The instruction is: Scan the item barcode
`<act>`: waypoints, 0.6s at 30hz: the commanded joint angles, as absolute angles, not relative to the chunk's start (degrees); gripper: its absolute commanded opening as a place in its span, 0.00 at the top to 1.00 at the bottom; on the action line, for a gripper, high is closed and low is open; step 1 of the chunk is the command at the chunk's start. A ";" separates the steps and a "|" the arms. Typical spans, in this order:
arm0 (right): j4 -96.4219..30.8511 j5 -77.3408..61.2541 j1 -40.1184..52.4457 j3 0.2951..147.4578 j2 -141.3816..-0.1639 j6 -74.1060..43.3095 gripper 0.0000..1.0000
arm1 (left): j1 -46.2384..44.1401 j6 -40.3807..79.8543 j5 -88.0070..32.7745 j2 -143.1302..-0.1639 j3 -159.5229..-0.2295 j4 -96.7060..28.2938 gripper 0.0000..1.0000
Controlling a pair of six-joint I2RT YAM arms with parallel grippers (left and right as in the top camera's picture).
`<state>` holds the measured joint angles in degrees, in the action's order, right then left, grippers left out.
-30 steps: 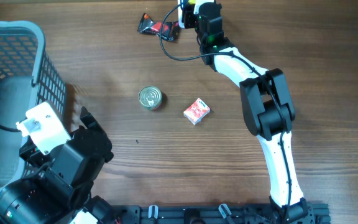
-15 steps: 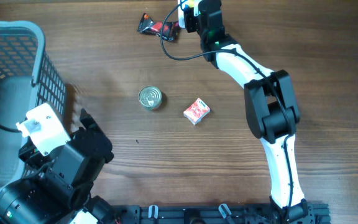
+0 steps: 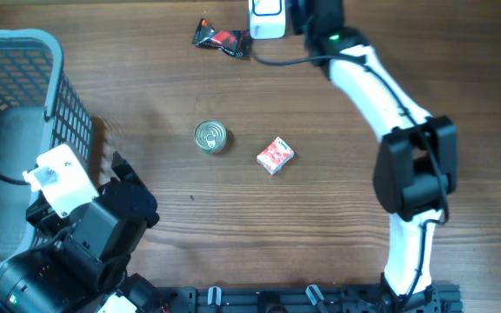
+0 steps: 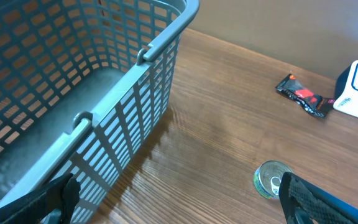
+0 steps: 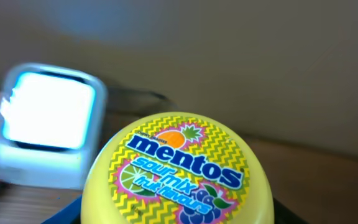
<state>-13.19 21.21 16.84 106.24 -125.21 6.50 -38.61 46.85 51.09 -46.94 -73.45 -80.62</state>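
A yellow Mentos tub [image 5: 179, 171] fills the right wrist view, lid toward the camera, and my right gripper [image 5: 179, 214] is shut on it; only dark slivers of the fingers show beside it. A white barcode scanner [image 5: 48, 124] with a glowing face stands just left of and behind the tub. Overhead, the scanner [image 3: 266, 17] sits at the table's far edge with my right gripper [image 3: 310, 12] right beside it; the tub is hidden there. My left gripper [image 4: 179, 208] is open over bare wood, holding nothing.
A grey plastic basket [image 3: 24, 104] stands at the left, close to my left arm [image 3: 103, 226]. A tin can [image 3: 210, 136] and a small red box [image 3: 275, 156] lie mid-table. A dark snack wrapper [image 3: 220, 38] lies left of the scanner.
My right arm has swung to the right along the far edge, taking the tub with it and uncovering the scanner from above. The left arm has not moved.
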 commanded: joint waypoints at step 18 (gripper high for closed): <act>-28.75 8.51 -27.79 106.30 -123.90 1.32 0.61 | -38.35 47.64 52.07 -47.81 -73.12 -77.93 0.00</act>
